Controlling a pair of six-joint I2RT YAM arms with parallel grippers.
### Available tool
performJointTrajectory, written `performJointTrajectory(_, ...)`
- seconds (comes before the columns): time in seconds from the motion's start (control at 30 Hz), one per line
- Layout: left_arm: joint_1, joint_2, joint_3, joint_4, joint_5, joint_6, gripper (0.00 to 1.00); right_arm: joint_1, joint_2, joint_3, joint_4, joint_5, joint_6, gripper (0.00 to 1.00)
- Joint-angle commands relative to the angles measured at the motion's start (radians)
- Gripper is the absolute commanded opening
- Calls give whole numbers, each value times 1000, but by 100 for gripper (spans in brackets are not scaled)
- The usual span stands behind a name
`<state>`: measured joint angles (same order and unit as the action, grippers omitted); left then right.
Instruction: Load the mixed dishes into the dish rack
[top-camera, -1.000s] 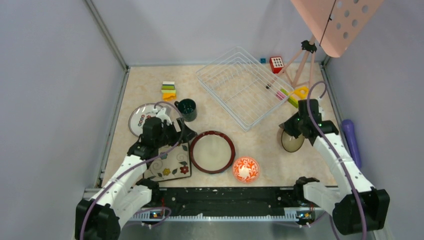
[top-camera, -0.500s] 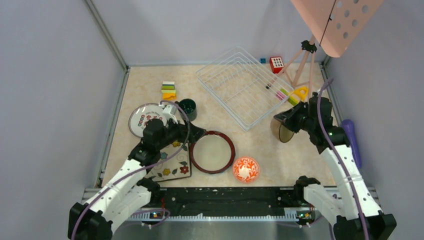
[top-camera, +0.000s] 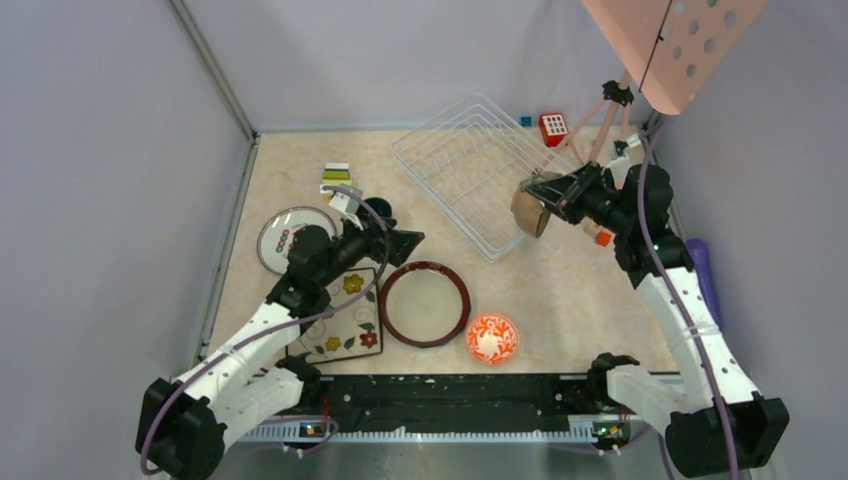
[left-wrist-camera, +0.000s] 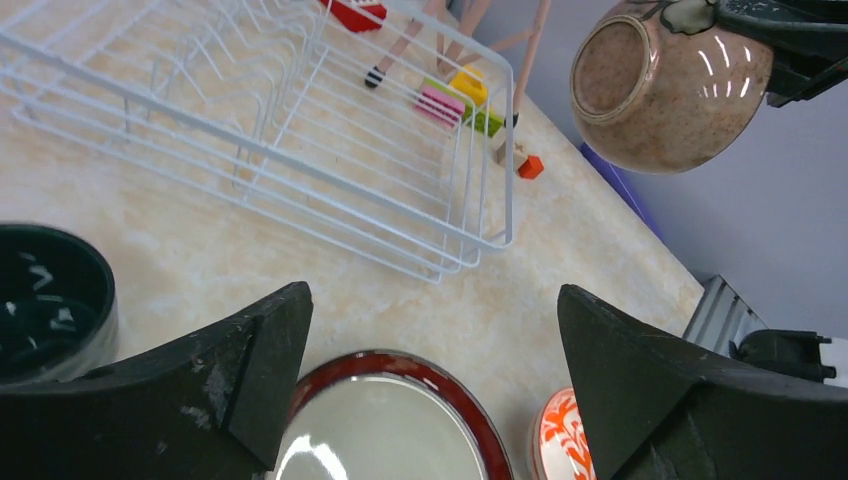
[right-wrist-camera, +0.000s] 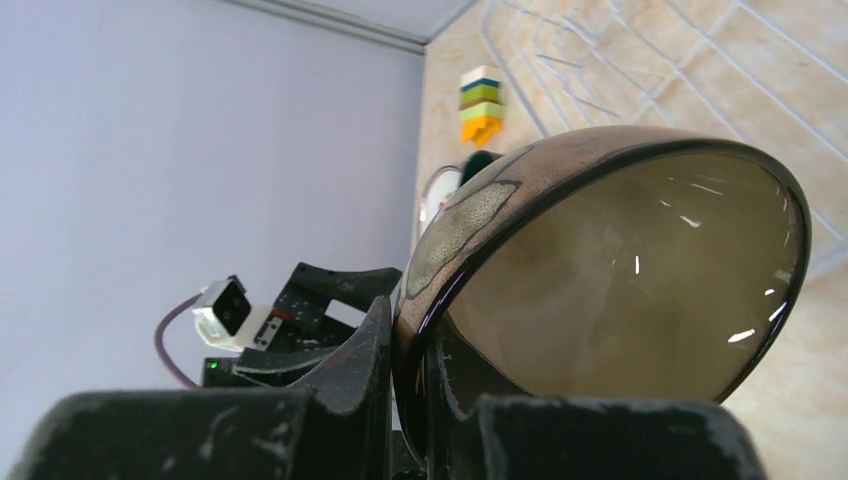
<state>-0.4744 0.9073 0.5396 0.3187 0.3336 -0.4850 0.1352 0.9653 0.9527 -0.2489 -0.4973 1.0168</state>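
The white wire dish rack lies at the back centre. My right gripper is shut on the rim of the brown bowl, held tilted in the air at the rack's right edge. My left gripper stands open and holds nothing, above the far edge of the red-rimmed cream plate. Beside that plate sits the orange bowl. The teal mug, the square floral plate and the white red-marked plate lie partly under the left arm.
A stack of coloured blocks stands at the back left. A red toy cube, small coloured toys and a pink tripod crowd the rack's right side. A purple object lies along the right wall.
My right arm has lifted the brown bowl off the table and carried it back and left to the rack. My left gripper has moved right, off the floral plate, and opened a little wider.
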Motion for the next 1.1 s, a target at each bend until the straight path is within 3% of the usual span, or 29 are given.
performJointTrajectory(0.0,-8,51,56,216,-1,114,98,-3,48,75,424,-130,110,0)
performJointTrajectory(0.47,-67,428,349,400,98,398,98,7,340,7,1003,-234,401,0)
performJointTrajectory(0.63,-130,516,377,474,72,449,98,18,390,-75,1161,-164,488,0)
performJointTrajectory(0.9,-181,630,478,424,78,585,98,96,443,-119,1244,-48,559,0)
performJointTrajectory(1.07,-190,656,538,303,75,640,98,118,450,-109,1235,-33,559,0)
